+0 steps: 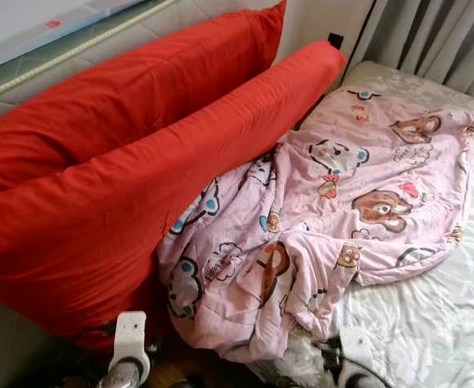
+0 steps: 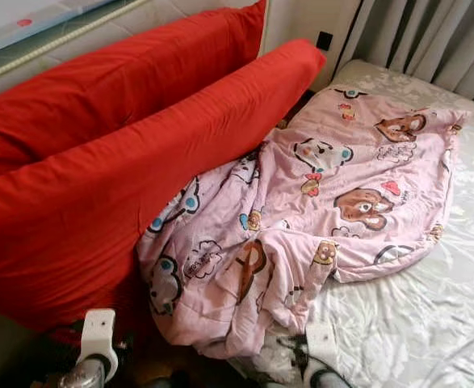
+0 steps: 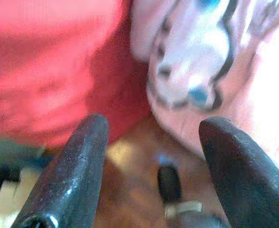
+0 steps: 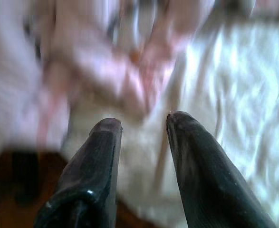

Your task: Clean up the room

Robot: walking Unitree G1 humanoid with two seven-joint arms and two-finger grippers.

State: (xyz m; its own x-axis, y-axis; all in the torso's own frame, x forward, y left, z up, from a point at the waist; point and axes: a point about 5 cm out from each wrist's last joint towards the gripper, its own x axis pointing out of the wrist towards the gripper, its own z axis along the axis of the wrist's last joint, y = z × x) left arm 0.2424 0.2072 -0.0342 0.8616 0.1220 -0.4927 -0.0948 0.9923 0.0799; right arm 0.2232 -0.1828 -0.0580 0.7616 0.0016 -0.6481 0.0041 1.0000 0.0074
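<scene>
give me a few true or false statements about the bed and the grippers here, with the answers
1. The pink cartoon-print quilt lies crumpled on the bed. True.
2. Two long red pillows lean beside the quilt. True.
3. The white satin bedsheet is dark blue. False: it is white.
4. The left gripper clamps the quilt. False: its fingers are apart, holding nothing.
5. The right gripper holds a pillow. False: it is open near the quilt's edge.
</scene>
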